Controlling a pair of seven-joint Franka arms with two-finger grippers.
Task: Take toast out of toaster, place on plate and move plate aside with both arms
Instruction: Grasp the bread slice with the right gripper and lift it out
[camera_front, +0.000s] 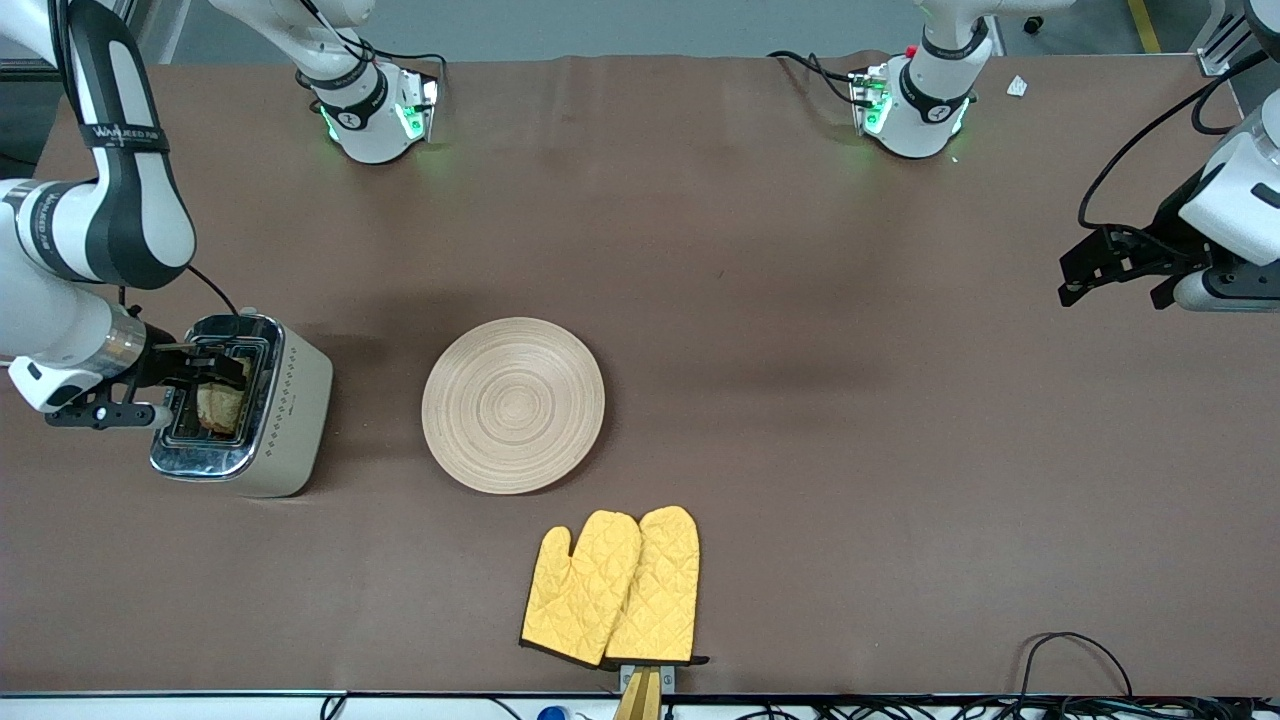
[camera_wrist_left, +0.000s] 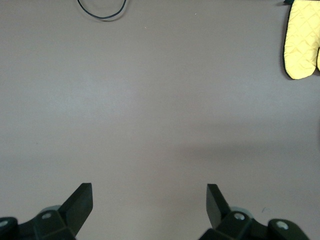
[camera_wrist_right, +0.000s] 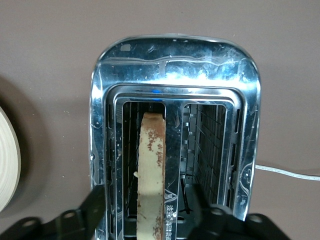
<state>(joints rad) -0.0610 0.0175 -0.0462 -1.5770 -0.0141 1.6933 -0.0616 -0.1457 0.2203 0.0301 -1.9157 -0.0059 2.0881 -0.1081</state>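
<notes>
The toast (camera_front: 222, 405) stands upright in a slot of the silver toaster (camera_front: 290, 410) at the right arm's end of the table. My right gripper (camera_front: 215, 375) hovers just above the toaster, open, its fingers (camera_wrist_right: 95, 205) on either side of the toast (camera_wrist_right: 151, 165) without touching it. The round wooden plate (camera_front: 513, 404) lies bare beside the toaster, toward the table's middle; its edge shows in the right wrist view (camera_wrist_right: 9, 160). My left gripper (camera_front: 1110, 280) is open and empty, waiting in the air over bare table at the left arm's end (camera_wrist_left: 150, 205).
Two yellow oven mitts (camera_front: 615, 588) lie nearer the front camera than the plate, by the table edge; one shows in the left wrist view (camera_wrist_left: 301, 40). A black cable loop (camera_front: 1075, 660) lies near the front edge at the left arm's end. The toaster's cord (camera_wrist_right: 285, 172) trails off its side.
</notes>
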